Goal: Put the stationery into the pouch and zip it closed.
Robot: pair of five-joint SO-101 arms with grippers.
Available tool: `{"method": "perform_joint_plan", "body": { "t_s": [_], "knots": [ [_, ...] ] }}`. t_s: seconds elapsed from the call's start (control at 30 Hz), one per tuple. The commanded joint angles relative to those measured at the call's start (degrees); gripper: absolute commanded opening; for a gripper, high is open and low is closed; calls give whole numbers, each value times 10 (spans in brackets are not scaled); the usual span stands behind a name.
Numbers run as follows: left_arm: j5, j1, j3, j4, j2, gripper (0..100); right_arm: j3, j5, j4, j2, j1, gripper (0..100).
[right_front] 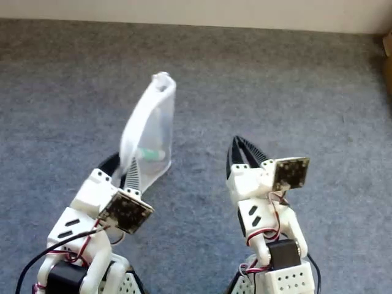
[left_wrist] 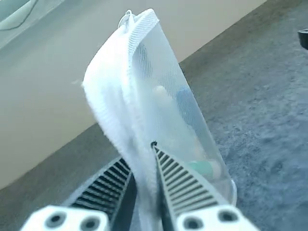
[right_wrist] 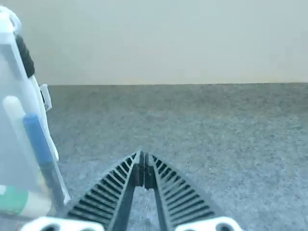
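Observation:
A white mesh pouch [right_front: 150, 128] stands upright off the grey carpet, held by its lower edge in my left gripper [right_front: 125, 174], which is shut on it. Inside the pouch [left_wrist: 163, 101] I see a blue pen [left_wrist: 185, 103], a pale stick and a green-capped item [left_wrist: 204, 168]. The zipper pull [left_wrist: 127, 17] sits at the pouch's top end. My left gripper [left_wrist: 149, 154] pinches the mesh between its black ribbed fingers. My right gripper [right_front: 240, 147] is raised beside the pouch, shut with nothing in it. In the right wrist view my right gripper [right_wrist: 143, 163] is closed, with the pouch [right_wrist: 24, 144] off to one side.
Grey carpet [right_front: 275, 79] covers the table around both arms. A pale wall [right_wrist: 168, 38] borders the far edge. A brown object [right_front: 388, 55] shows at the far right edge.

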State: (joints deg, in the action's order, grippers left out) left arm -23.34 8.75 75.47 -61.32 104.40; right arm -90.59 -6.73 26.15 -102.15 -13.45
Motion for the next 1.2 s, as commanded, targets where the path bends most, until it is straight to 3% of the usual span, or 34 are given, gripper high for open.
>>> {"method": "perform_joint_plan", "body": {
  "t_s": [0.0, 0.13, 0.3, 0.5, 0.8, 1.17],
  "knots": [
    [-7, 73, 29, 0, 3, 83, 0, -12, -18, -34, 17, 5],
    [19, 126, 29, -5, 3, 155, 0, -12, -18, -30, 20, 5],
    [59, 178, 19, -37, 3, 194, 3, -13, -18, -30, 73, 5],
    [95, 182, -29, -65, 3, 223, 4, -13, -18, -30, 98, 6],
    [92, 178, -103, -83, 3, 220, 1, -13, -18, -30, 99, 6],
    [131, 178, -291, -192, 3, 220, 0, -13, -18, -30, 99, 6]
  ]
}}
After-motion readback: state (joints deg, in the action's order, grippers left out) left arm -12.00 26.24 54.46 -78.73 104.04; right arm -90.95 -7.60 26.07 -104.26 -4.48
